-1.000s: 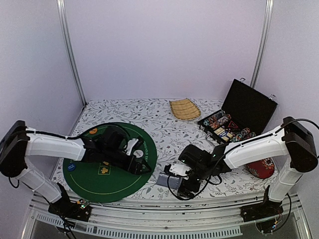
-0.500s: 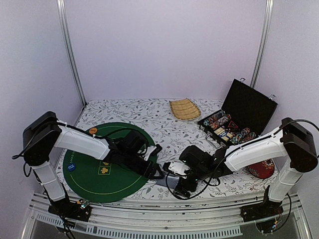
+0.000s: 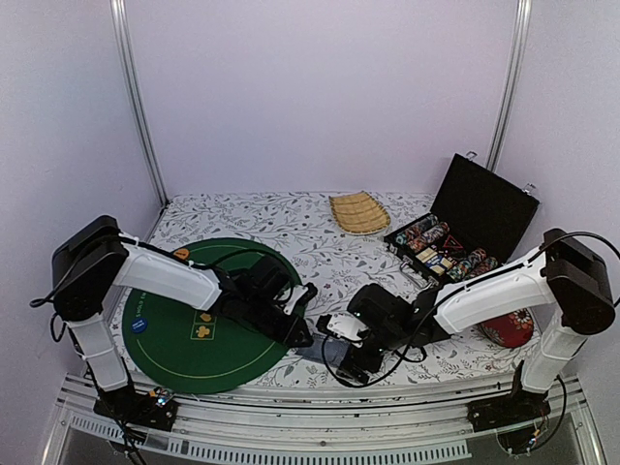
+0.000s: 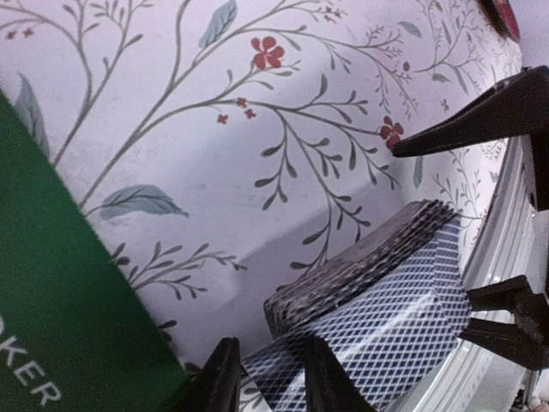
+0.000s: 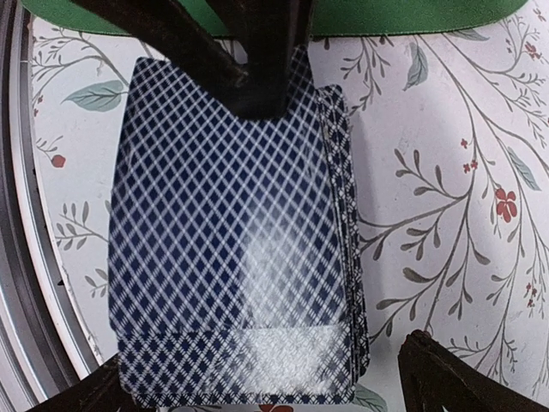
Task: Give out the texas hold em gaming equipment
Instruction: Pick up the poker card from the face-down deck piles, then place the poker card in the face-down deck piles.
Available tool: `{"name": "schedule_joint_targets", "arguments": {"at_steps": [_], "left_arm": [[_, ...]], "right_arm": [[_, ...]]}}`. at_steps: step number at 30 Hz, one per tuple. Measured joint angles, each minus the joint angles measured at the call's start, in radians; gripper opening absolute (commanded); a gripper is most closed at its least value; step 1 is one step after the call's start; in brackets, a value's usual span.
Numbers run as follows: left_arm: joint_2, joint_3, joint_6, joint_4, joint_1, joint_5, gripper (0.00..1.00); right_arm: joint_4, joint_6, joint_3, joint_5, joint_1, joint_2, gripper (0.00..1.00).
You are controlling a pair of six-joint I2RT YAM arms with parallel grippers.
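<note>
Over the last sec the left hand [image 4: 271, 360] has moved a little, off the right edge of the green poker mat [image 3: 165, 349] to the bottom centre of the top view. There the deck [image 4: 360, 266] lies on the floral worktop [image 3: 320, 232], just off the mat's right edge. Its fingers are now nearly closed, closing on one short edge of the top card [image 5: 223, 197], which sits skewed up & left of the stack in the right wrist view. The right hand [image 5: 257, 373] has barely moved: spread wide, one finger each side of the deck, gripping nothing I can see. Prob means a card draw is starting, w/ dealing onto the mat next; only an orange chip [image 3: 181, 255] & a blue chip [image 3: 139, 325] lie there so far

Hard to tell:
- whether one card or several will be pinched
- card faces, all turned down
- the deck in the top view, mostly hidden under both hands
- contact btwn right fingers & stack, as they're cut off at frame bottom
- chips in the open black case [image 3: 441, 254], too small to count
</note>
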Motion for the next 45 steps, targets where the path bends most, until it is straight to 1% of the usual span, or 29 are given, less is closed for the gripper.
{"name": "schedule_joint_targets", "arguments": {"at_steps": [5,7,10,12,13,14,27,31,37,41,44,45], "left_arm": [[-0.016,-0.005,0.009,-0.026,0.0,-0.023,0.28],[-0.024,-0.012,0.009,-0.027,0.0,-0.022,0.26],[-0.043,-0.034,0.008,-0.02,0.0,-0.01,0.16],[-0.052,-0.044,0.004,-0.013,0.0,0.008,0.08],[-0.056,-0.047,0.005,-0.008,0.0,0.016,0.03],[-0.06,-0.049,0.004,-0.006,0.0,0.024,0.0],[-0.144,-0.053,0.033,-0.011,0.0,0.057,0.0],[-0.212,-0.07,0.069,-0.01,0.0,0.064,0.0],[-0.322,-0.121,0.113,0.01,0.012,0.064,0.0],[-0.369,-0.155,0.139,0.013,0.051,0.063,0.0],[-0.415,-0.176,0.155,-0.013,0.117,0.056,0.0],[-0.44,-0.185,0.157,-0.026,0.155,0.058,0.0]], "right_arm": [[0.0,0.0,0.008,0.006,0.0,0.006,0.99],[0.0,0.0,0.008,0.006,0.0,0.006,0.99],[0.0,-0.003,0.008,0.006,0.0,0.006,0.99],[0.0,-0.005,0.008,0.006,0.0,0.006,0.99],[0.0,-0.007,0.009,0.006,0.0,0.006,0.99],[-0.002,-0.009,0.01,0.006,0.0,0.006,0.99],[-0.056,-0.03,0.032,0.013,0.0,0.007,0.99],[-0.091,-0.036,0.042,0.013,0.0,-0.003,0.99],[-0.143,-0.055,0.05,0.002,-0.005,-0.068,0.99],[-0.174,-0.057,0.071,-0.018,-0.023,-0.122,0.99],[-0.188,-0.056,0.093,-0.034,-0.041,-0.163,0.99],[-0.188,-0.056,0.099,-0.04,-0.046,-0.178,0.99]]}}
